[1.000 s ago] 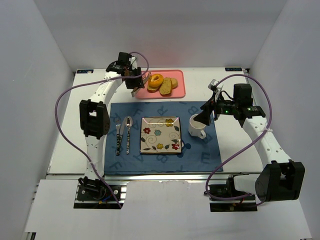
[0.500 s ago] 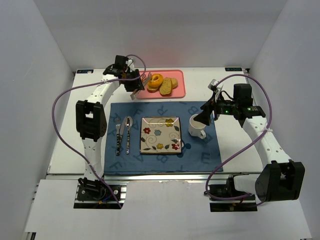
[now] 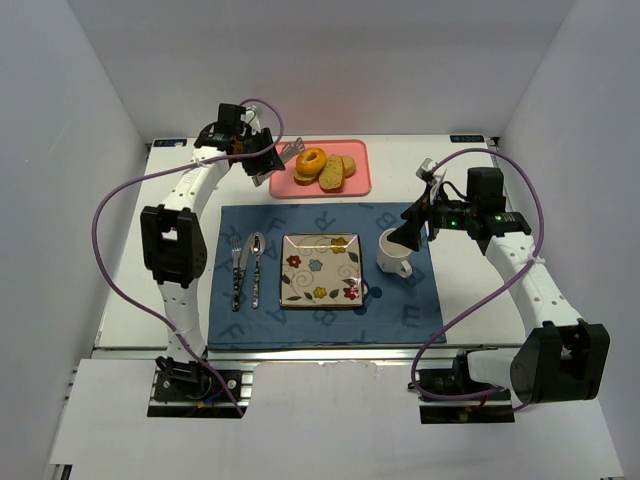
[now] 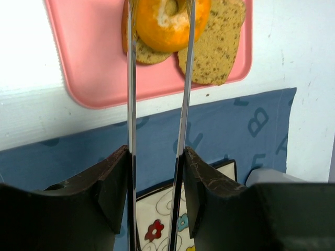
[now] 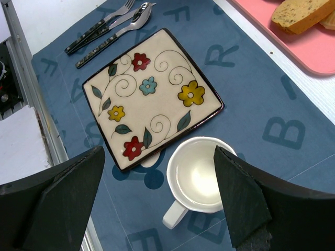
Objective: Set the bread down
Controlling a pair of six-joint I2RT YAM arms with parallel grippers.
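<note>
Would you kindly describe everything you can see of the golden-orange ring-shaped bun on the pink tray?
The golden-orange ring-shaped bun has a smooth, glossy crust and a small pale centre hole, which the top edge of the left wrist view partly cuts off. It lies hole-up on the pink plastic tray at the table's far side, overlapping two speckled tan bread slices. The two thin arms of the metal tongs, held in the left gripper, are in the air beside it. They do not press it.
</note>
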